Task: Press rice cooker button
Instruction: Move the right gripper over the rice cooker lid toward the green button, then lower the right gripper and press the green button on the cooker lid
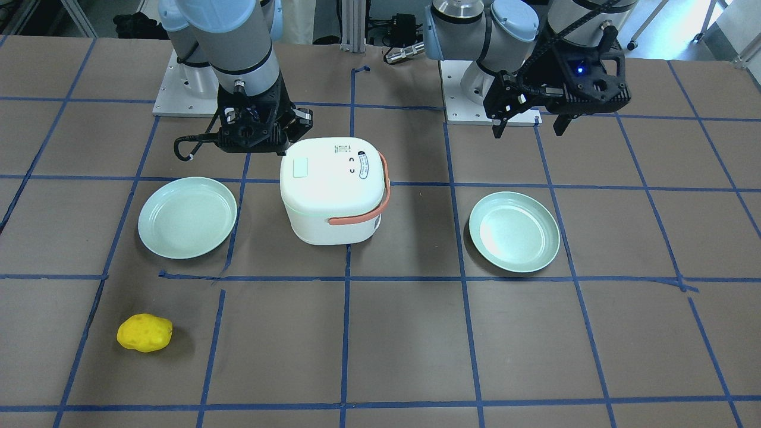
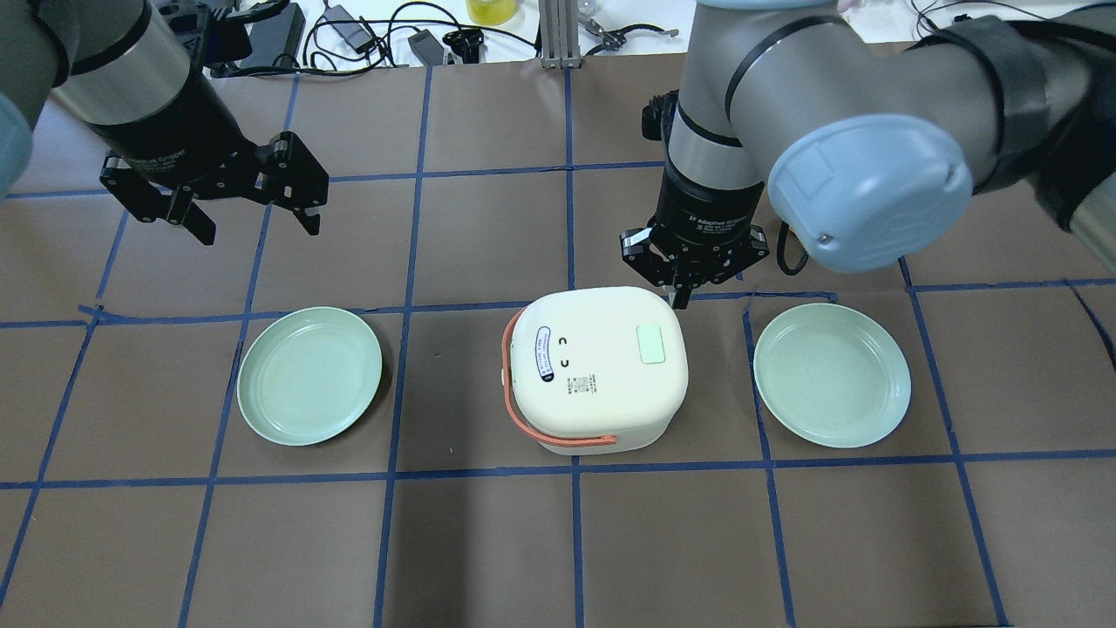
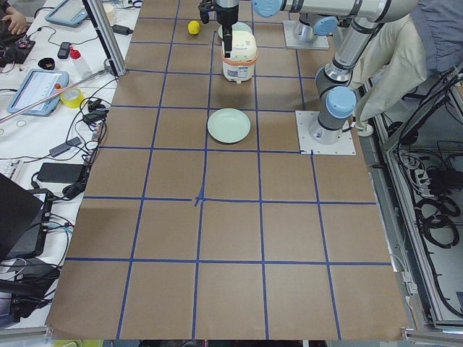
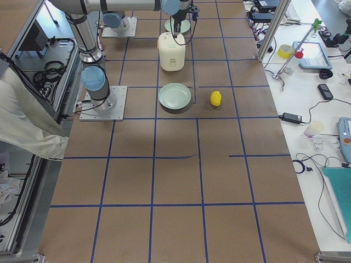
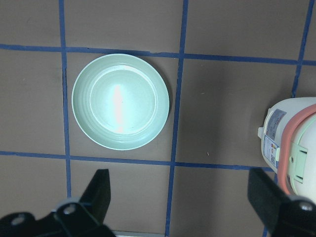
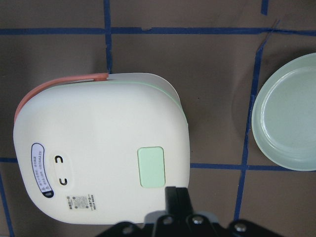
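Observation:
The white rice cooker [image 2: 597, 375] with an orange handle stands mid-table. Its pale green button [image 2: 650, 344] sits on the lid and also shows in the right wrist view [image 6: 151, 167]. My right gripper [image 2: 679, 296] is shut and empty, pointing down at the lid's edge nearest the robot. In the right wrist view its closed fingertips [image 6: 177, 191] hang just beside the button; I cannot tell if they touch the lid. My left gripper [image 2: 253, 222] is open and empty, hovering above the table well left of the cooker, over a green plate [image 5: 121, 101].
Two pale green plates flank the cooker, one on the left [image 2: 309, 375] and one on the right [image 2: 833, 375]. A yellow lumpy object [image 1: 144, 333] lies toward the operators' side. Cables and gear lie past the table's far edge [image 2: 418, 39].

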`<control>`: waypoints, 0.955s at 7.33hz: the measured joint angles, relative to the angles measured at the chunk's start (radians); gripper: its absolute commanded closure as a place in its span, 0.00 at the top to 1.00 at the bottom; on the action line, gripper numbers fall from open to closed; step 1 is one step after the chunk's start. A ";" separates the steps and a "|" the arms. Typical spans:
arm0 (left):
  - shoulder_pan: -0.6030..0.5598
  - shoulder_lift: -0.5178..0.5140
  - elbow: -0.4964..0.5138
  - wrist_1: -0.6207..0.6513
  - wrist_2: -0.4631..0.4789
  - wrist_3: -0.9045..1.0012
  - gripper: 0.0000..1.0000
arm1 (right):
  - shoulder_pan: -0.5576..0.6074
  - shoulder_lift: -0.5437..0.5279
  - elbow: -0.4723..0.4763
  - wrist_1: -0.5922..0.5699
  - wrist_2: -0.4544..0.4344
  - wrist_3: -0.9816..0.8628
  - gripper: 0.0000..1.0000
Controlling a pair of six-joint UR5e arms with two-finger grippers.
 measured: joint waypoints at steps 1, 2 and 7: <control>0.000 0.000 0.000 0.000 0.000 0.000 1.00 | 0.003 0.000 0.032 -0.041 0.000 0.006 0.00; 0.000 0.000 0.000 0.000 0.000 0.000 1.00 | 0.007 0.000 0.062 -0.068 0.000 0.011 0.00; 0.000 0.000 0.000 0.000 0.000 0.001 1.00 | 0.042 0.010 0.140 -0.164 0.001 0.025 0.00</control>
